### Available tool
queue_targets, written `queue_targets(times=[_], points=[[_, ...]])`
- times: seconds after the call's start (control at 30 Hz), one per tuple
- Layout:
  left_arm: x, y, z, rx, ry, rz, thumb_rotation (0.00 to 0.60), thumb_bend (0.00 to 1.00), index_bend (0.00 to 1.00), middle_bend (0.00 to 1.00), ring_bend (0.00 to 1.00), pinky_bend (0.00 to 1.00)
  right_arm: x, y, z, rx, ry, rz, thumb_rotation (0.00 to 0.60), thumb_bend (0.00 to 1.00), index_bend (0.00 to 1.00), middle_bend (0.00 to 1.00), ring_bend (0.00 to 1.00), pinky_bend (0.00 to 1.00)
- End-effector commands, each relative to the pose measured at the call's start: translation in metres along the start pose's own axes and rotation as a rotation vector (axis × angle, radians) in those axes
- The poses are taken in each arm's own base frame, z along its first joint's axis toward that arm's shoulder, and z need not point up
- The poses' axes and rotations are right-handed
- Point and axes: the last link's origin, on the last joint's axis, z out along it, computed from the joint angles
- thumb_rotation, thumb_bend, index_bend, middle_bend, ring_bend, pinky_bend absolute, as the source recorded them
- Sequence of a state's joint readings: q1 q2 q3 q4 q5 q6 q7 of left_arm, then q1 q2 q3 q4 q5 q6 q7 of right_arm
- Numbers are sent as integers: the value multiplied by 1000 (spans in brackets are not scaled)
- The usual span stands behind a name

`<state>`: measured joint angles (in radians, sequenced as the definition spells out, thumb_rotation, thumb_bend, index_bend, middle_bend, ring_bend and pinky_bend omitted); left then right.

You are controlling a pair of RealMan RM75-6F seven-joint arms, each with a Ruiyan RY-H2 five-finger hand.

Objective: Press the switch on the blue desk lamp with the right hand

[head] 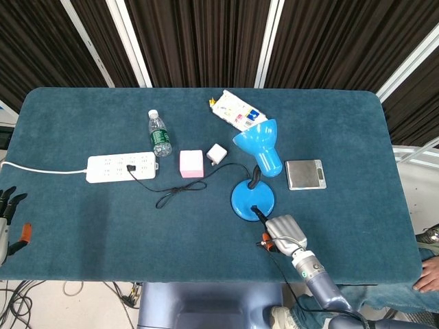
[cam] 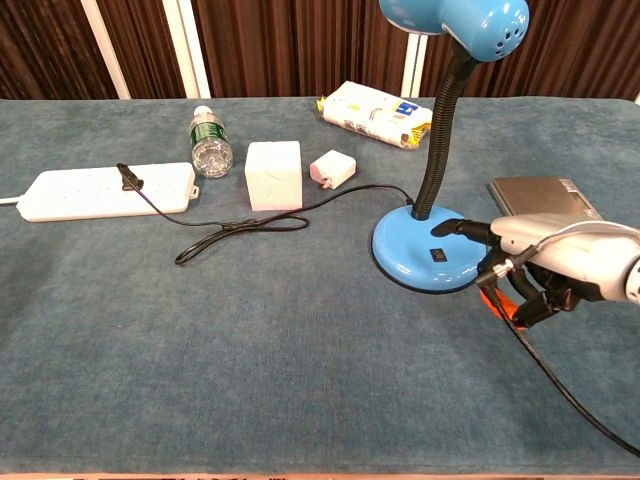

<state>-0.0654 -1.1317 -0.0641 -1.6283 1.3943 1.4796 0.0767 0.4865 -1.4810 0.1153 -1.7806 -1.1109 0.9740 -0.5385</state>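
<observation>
The right hand (cam: 540, 262) extends one finger over the blue desk lamp (cam: 430, 250) base, tip at the switch (cam: 438, 255), other fingers curled, holding nothing; the lamp stands mid-surface, right of the power strip (head: 121, 166).

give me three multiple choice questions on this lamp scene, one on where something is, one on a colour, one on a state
1. Where is the right hand?
A. on the power strip
B. at the lamp base, a finger reaching over it
C. on the scale

2. What colour is the cube beside the charger?
A. pink
B. green
C. black

3. How does the water bottle lie?
A. upright
B. on its side
C. held in a hand

Answers: B, the dark fingertip sits above the base near the switch; A, the head view shows it pink; B, its cap points along the table.
</observation>
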Motion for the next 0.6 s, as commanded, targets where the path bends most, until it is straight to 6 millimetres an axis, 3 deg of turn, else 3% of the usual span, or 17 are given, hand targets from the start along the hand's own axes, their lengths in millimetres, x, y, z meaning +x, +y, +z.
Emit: queue_targets(times=[0.03,0.6], points=[[-1,0,-1,-1,-1,-1,600,479,162,42,0,10,-1,-1,3,-4,-3,5,600,651,45,626,716,816],[-3,-4,-3,-7,14,13,600,479,160,42,0,7,-8,7,13,-40,-50,11,600,651,62,626,716,899]])
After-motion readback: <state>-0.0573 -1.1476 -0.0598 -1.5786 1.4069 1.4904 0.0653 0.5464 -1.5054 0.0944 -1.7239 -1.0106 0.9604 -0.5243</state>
